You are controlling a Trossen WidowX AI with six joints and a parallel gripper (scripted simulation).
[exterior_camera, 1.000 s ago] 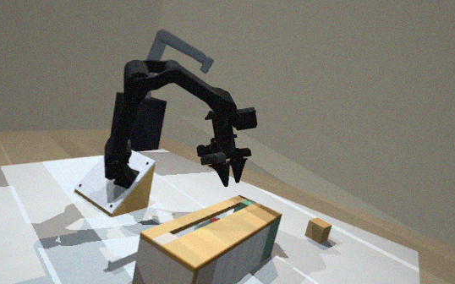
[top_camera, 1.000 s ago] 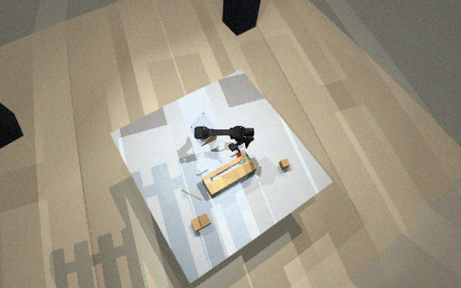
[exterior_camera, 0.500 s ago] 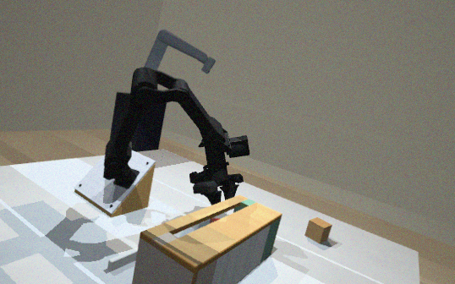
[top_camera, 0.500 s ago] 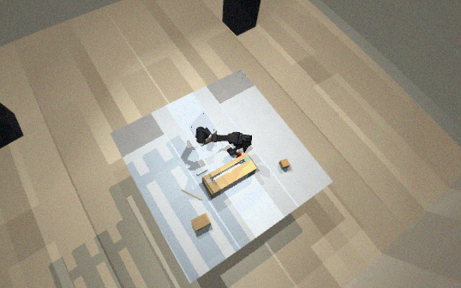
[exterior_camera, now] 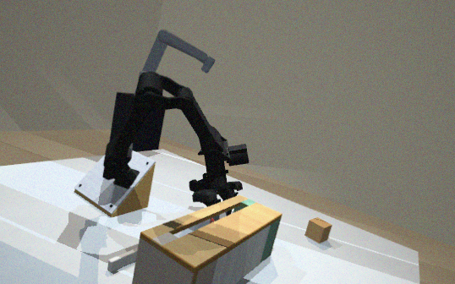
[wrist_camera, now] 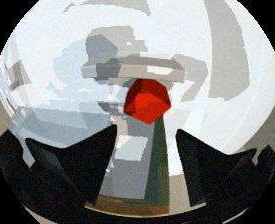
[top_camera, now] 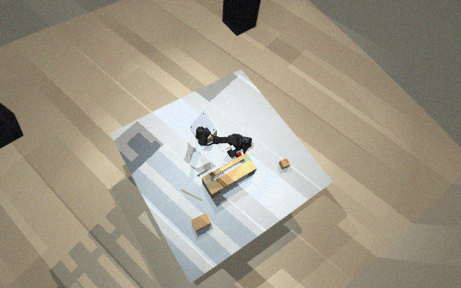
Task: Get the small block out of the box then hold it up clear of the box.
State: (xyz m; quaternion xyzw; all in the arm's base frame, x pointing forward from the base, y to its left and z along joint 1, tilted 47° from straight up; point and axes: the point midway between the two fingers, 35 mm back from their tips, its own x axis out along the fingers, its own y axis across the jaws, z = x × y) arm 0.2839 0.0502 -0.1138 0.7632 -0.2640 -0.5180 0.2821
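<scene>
The small red block (top_camera: 239,154) (wrist_camera: 148,101) is outside the box, on its arm-facing side near the green-marked end. The exterior view shows only a trace of red through the slot in the box top. The wooden-topped box (top_camera: 235,175) (exterior_camera: 246,224) stands upright; its top edge (wrist_camera: 128,204) is at the bottom of the wrist view. My gripper (top_camera: 238,153) (wrist_camera: 147,131) is open, pointing down close beside the box. In the wrist view the block shows just beyond the gap between the fingertips, not gripped. The exterior view has the fingertips hidden behind the box.
A light grey bar (wrist_camera: 133,69) lies just past the block. A grey bar (exterior_camera: 121,259) also sticks out beside the box. A small wooden cube (top_camera: 284,163) (exterior_camera: 318,230) is off the green-marked end. A larger wooden block (top_camera: 200,222) and thin stick (top_camera: 191,195) lie farther off.
</scene>
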